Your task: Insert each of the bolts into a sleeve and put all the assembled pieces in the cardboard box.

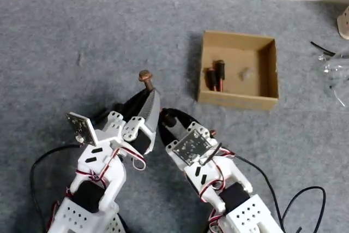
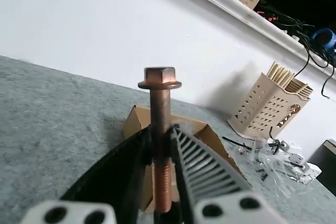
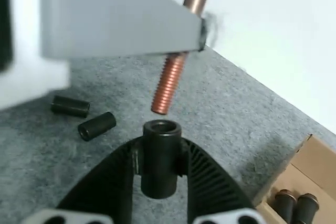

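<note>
On grey carpet [image 1: 65, 42] below a white wall [image 2: 79, 19], cardboard box [image 1: 237, 101].

A grey felt mat [image 1: 65, 42] covers the table, with a cream perforated holder [image 2: 270, 106] and loose clear plastic bits [image 2: 278, 153] near the white wall [image 2: 68, 14].

We take the cardboard box [image 1: 238, 101] as our landmark on the bench [image 1: 65, 53]. Inside it, toward its left wall, two assembled pieces [image 1: 215, 76] lie side by side. Left of the box, the left end effector [image 2: 161, 132] holds a bolt [image 2: 160, 103]. Beside it, the right end effector [image 3: 159, 151] holds a sleeve [image 3: 159, 169]. The bolt's tip sits just short of the sleeve's mouth, not in it. Two loose sleeves [image 3: 96, 125] lie on the bench farther from the box. A slotted holder [image 2: 270, 106] stands to the right of the box.
</note>
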Controlling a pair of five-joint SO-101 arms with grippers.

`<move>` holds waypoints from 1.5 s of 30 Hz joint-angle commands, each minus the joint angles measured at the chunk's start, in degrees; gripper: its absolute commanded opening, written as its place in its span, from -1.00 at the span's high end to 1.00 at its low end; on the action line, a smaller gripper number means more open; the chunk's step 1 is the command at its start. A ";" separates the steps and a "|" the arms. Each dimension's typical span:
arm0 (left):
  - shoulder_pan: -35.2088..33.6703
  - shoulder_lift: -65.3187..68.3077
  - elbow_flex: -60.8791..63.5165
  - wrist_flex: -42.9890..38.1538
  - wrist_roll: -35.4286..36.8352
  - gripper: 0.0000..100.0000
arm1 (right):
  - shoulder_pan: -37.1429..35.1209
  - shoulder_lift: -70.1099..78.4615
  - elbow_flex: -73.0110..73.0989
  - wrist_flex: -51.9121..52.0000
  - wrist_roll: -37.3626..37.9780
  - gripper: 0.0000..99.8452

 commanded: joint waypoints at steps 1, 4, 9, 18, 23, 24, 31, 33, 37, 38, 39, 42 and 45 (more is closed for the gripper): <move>0.84 -0.57 1.36 -1.05 -0.18 0.99 | -1.10 -0.92 7.08 -1.71 -0.18 0.98; 3.47 -0.57 1.36 0.18 -0.53 0.99 | -0.66 -0.92 7.08 -1.89 -0.18 0.98; 4.00 -0.57 1.36 3.87 -0.53 0.99 | 0.04 -0.92 7.08 -1.89 -0.18 0.98; 4.97 -0.57 1.36 7.21 -0.53 0.99 | 0.22 -0.92 7.16 -1.89 -0.18 0.98; 5.41 -0.84 1.36 10.99 -0.44 0.99 | 2.42 -0.92 7.08 -1.89 -0.18 0.98; 6.11 -0.84 1.36 11.87 -0.44 0.99 | 3.38 -0.92 7.08 -1.89 -0.18 0.98; 13.05 -1.01 1.36 17.67 -0.53 0.99 | 5.32 -0.92 7.08 -1.89 -0.18 0.98; 12.88 -1.10 1.36 17.85 -0.53 0.99 | 5.41 -0.92 7.08 -1.89 -0.18 0.98; 11.30 -1.10 1.36 17.85 -0.62 0.99 | 5.41 -0.92 7.08 -1.89 -0.18 0.98; 9.98 -1.10 1.36 17.76 -0.62 0.99 | 5.41 -0.92 7.08 -1.89 -0.18 0.98; 8.75 -1.10 1.36 17.05 -0.62 0.98 | 5.49 -0.92 7.08 -1.89 -0.18 0.98; 5.32 -1.10 1.36 15.12 -0.26 0.87 | 5.49 -0.92 7.08 -1.89 -0.18 0.98; 4.88 -0.92 1.36 15.21 -0.09 0.56 | 5.49 -0.92 7.16 -1.89 -0.18 0.98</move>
